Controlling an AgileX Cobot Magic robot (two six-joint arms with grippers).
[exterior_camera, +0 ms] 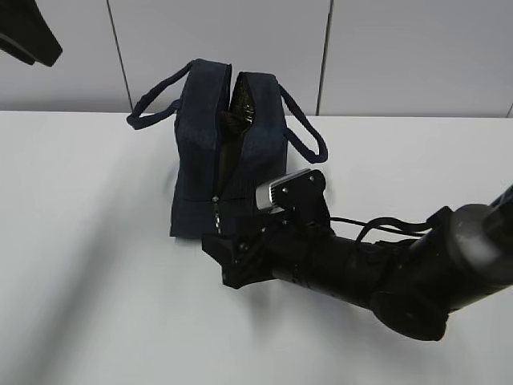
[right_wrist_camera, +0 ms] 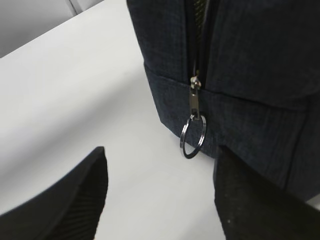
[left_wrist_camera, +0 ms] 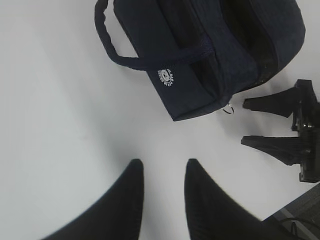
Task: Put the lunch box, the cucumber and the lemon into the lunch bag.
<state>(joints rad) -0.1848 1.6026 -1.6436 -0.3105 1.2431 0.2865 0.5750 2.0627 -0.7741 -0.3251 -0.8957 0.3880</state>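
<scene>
The dark navy lunch bag [exterior_camera: 228, 152] stands upright mid-table with its top zipper parted and both loop handles hanging out to the sides. Its white round logo [left_wrist_camera: 165, 77] faces the left wrist view. The silver ring pull [right_wrist_camera: 193, 136] hangs at the bag's near end. My right gripper [right_wrist_camera: 160, 155] is open just in front of that ring and holds nothing; it also shows low on the table as the right gripper [exterior_camera: 228, 258]. My left gripper [left_wrist_camera: 164, 165] hangs high over bare table, its fingers apart and empty. The lunch box, cucumber and lemon are out of view.
The white table [exterior_camera: 88, 241] runs back to a grey panelled wall [exterior_camera: 385, 48]. My left arm [exterior_camera: 28, 32] shows only at the top left corner of the exterior view. The right arm [exterior_camera: 417, 273] lies across the lower right.
</scene>
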